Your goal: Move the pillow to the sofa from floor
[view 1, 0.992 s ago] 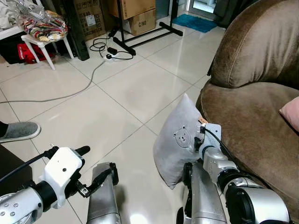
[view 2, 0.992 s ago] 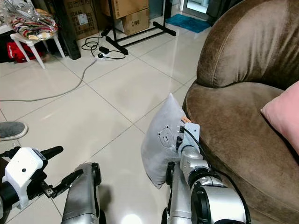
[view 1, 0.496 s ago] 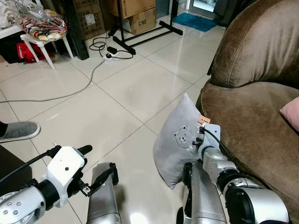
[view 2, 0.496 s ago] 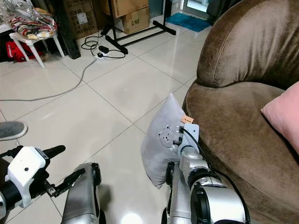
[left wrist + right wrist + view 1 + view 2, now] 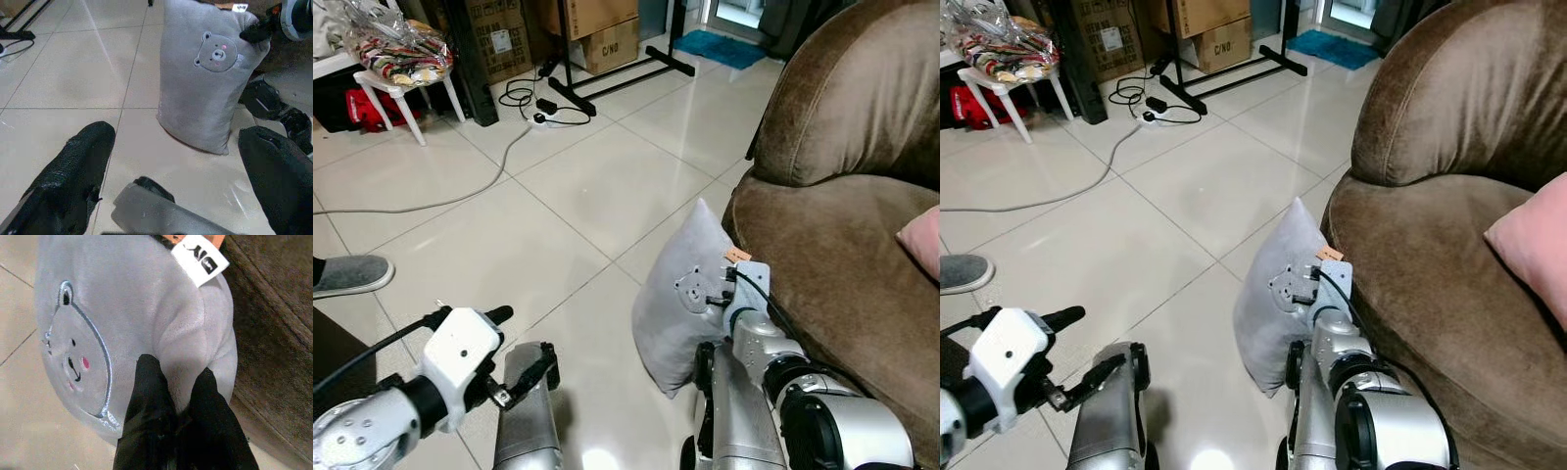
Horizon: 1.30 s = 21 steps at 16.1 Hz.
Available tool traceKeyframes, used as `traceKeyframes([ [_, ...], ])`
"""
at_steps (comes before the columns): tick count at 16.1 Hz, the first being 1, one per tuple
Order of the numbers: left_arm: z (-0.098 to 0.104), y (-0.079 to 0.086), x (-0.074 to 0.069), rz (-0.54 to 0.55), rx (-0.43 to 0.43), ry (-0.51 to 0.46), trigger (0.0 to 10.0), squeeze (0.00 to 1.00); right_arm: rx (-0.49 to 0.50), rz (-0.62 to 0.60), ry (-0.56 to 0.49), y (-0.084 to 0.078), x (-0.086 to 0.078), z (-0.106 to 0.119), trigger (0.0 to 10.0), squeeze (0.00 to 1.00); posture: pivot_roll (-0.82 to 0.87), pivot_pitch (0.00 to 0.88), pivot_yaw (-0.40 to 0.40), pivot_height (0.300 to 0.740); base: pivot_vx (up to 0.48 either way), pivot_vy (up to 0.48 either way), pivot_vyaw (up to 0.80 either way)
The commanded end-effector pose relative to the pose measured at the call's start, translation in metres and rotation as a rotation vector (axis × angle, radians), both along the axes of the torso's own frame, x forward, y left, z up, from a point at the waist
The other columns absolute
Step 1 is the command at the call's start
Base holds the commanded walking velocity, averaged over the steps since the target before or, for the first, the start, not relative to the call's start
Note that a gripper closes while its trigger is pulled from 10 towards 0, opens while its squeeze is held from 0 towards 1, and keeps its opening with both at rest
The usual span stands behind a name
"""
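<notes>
Two silver metallic arms with rounded, tube-like segments and black ring joints. The left arm ends in a white boxy wrist housing point(image 5: 460, 351) with a small dark screw dot on its face; a black cable point(image 5: 372, 345) runs back from it along the forearm. Ahead of that housing sits the left gripper point(image 5: 181, 169), two long black fingers with a rough, pebbled texture and rounded tips, above a grey metal bar. The right arm carries a pale grey flat plate point(image 5: 751, 282) behind its pincer, with a black cable looping over it. The right gripper point(image 5: 176, 387) has two smooth black tapered fingers.
</notes>
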<state>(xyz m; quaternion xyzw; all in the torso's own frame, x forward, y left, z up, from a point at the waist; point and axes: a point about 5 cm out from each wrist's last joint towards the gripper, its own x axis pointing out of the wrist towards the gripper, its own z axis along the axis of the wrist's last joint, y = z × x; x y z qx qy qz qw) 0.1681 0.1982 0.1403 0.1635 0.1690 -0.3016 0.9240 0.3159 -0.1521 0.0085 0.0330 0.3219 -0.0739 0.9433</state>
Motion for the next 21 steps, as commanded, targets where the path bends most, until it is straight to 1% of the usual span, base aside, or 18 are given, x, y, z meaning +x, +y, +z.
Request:
traceKeyframes([
  [1,-0.003,0.0,0.003,0.019,0.006,-0.013,10.0,0.0,0.017,0.034,0.016,0.006,-0.002,-0.003,0.0,0.0,0.16,0.0,-0.029,0.465,0.0,0.0,0.0],
  [3,-0.004,-0.001,0.009,0.062,-0.032,-0.036,10.0,0.0,0.058,0.054,0.007,0.011,-0.001,-0.001,0.0,0.0,0.14,0.0,-0.04,0.465,0.0,0.0,0.0],
  [5,-0.013,-0.001,0.02,0.132,-0.044,-0.072,10.0,0.0,0.135,0.142,-0.016,0.023,0.002,0.002,0.0,0.0,0.08,0.0,-0.051,0.465,0.0,0.0,0.0],
  [6,-0.014,0.0,0.028,0.186,-0.043,-0.097,10.0,0.0,0.179,0.17,-0.036,0.026,0.005,0.005,0.0,0.0,0.05,0.0,-0.045,0.465,0.0,0.0,0.0],
  [7,-0.011,-0.001,0.037,0.264,-0.076,-0.133,10.0,0.0,0.249,0.2,-0.07,0.028,0.009,0.012,0.0,0.0,0.04,0.0,-0.04,0.465,0.0,0.0,0.0],
  [8,-0.011,-0.005,0.047,0.324,-0.105,-0.166,10.0,0.0,0.32,0.243,-0.127,0.026,0.015,0.022,0.0,0.0,0.01,0.0,-0.031,0.465,0.0,0.0,0.0],
  [10,-0.014,-0.015,0.054,0.331,-0.1,-0.199,10.0,0.0,0.415,0.255,-0.24,0.018,0.022,0.043,0.0,0.0,-0.03,0.0,-0.017,0.465,0.0,0.0,0.0],
  [11,-0.013,-0.017,0.056,0.332,-0.107,-0.208,10.0,0.0,0.438,0.252,-0.265,0.016,0.021,0.049,0.0,0.0,-0.03,0.0,-0.015,0.465,0.0,0.0,0.0],
  [12,-0.012,-0.019,0.062,0.353,-0.113,-0.234,10.0,0.0,0.49,0.264,-0.333,0.014,0.012,0.065,0.0,0.0,-0.03,0.0,-0.01,0.465,0.0,0.0,0.0],
  [13,-0.012,-0.016,0.065,0.377,-0.108,-0.244,10.0,0.0,0.493,0.276,-0.358,0.015,0.005,0.071,0.0,0.0,-0.04,0.0,-0.007,0.465,0.0,0.0,0.0],
  [14,-0.007,-0.014,0.068,0.393,-0.075,-0.299,10.0,0.0,0.492,0.255,-0.398,0.013,-0.003,0.08,0.0,0.0,-0.03,0.0,-0.012,0.465,0.0,0.0,0.0],
  [15,-0.003,-0.012,0.068,0.404,-0.059,-0.332,10.0,0.0,0.498,0.237,-0.43,0.012,-0.008,0.087,0.0,0.0,-0.02,0.0,-0.013,0.465,0.0,0.0,0.0],
  [16,0.005,-0.008,0.068,0.434,-0.049,-0.381,10.0,0.0,0.519,0.199,-0.454,0.011,-0.016,0.098,10.0,0.0,-0.01,0.0,-0.014,0.465,0.0,0.0,0.0],
  [18,0.008,-0.004,0.062,0.451,-0.052,-0.399,10.0,0.0,0.408,0.292,-0.539,0.015,-0.031,0.12,10.0,0.0,0.0,0.0,-0.011,0.465,0.0,0.0,0.0],
  [19,0.008,-0.003,0.061,0.454,-0.06,-0.399,10.0,0.0,0.389,0.309,-0.567,0.016,-0.033,0.125,10.0,0.0,0.0,0.0,-0.011,0.465,0.0,0.0,0.0],
  [20,0.009,-0.004,0.062,0.464,-0.076,-0.413,10.0,0.0,0.366,0.319,-0.598,0.02,-0.037,0.135,10.0,0.0,0.01,0.0,-0.017,0.475,0.0,0.0,0.0],
  [21,0.011,-0.006,0.063,0.466,-0.078,-0.425,10.0,0.0,0.403,0.295,-0.601,0.021,-0.037,0.138,10.0,0.0,0.01,0.0,-0.02,0.485,0.0,0.0,0.0],
])
